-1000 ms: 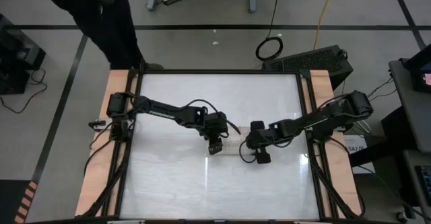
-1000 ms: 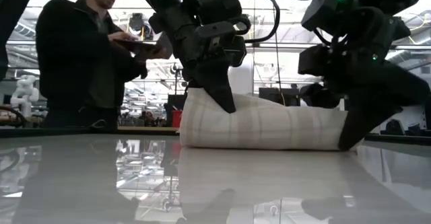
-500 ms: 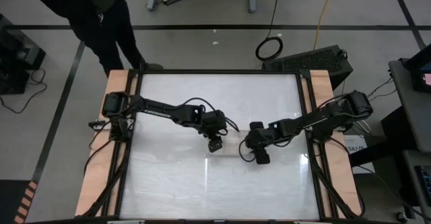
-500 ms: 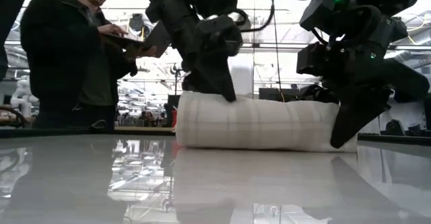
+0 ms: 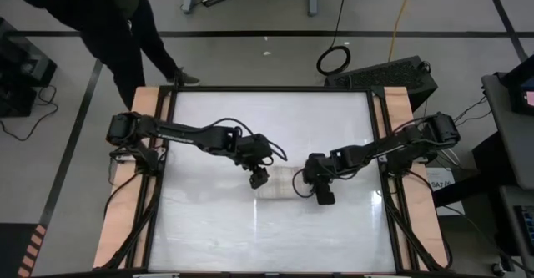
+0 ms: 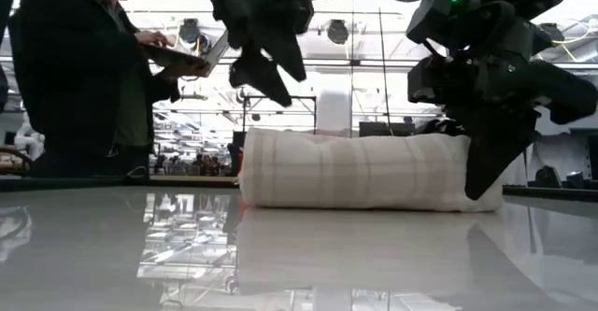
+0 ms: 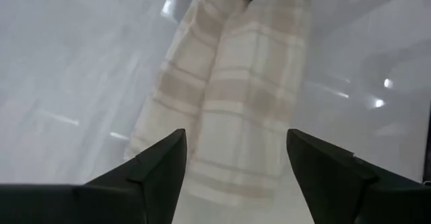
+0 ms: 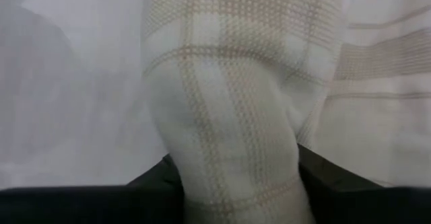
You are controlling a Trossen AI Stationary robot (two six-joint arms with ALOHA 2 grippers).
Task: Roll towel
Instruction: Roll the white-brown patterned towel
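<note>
The towel [image 5: 282, 183] lies rolled into a thick cylinder near the middle of the white table [image 5: 217, 236], its long axis running from one arm toward the other. In the low view the towel [image 6: 360, 170] rests flat on the glossy top, its tan plaid stripes wrapping round the roll.

The left hand [image 5: 259, 177] hangs just above the towel's left end, lifted clear of the cloth; in the low view it [image 6: 264, 66] sits well above the roll with open air under it. Its own wrist camera shows both dark fingers [image 7: 158, 167] spread wide with nothing between them, the towel [image 7: 232, 96] stretching away beyond them.

The right hand [image 5: 321, 191] is at the towel's right end. Its wrist camera shows the rolled end of the towel [image 8: 229, 109] bulging up between the two fingers [image 8: 158, 177], which seem to press it from both sides, so it appears closed on the cloth. In the low view this hand [image 6: 491, 157] reaches down to the table beside that end.

A person [image 6: 79, 77] in dark clothes stands beyond the towel, past the table's far left corner, holding a tablet-like device [image 6: 182, 59].
</note>
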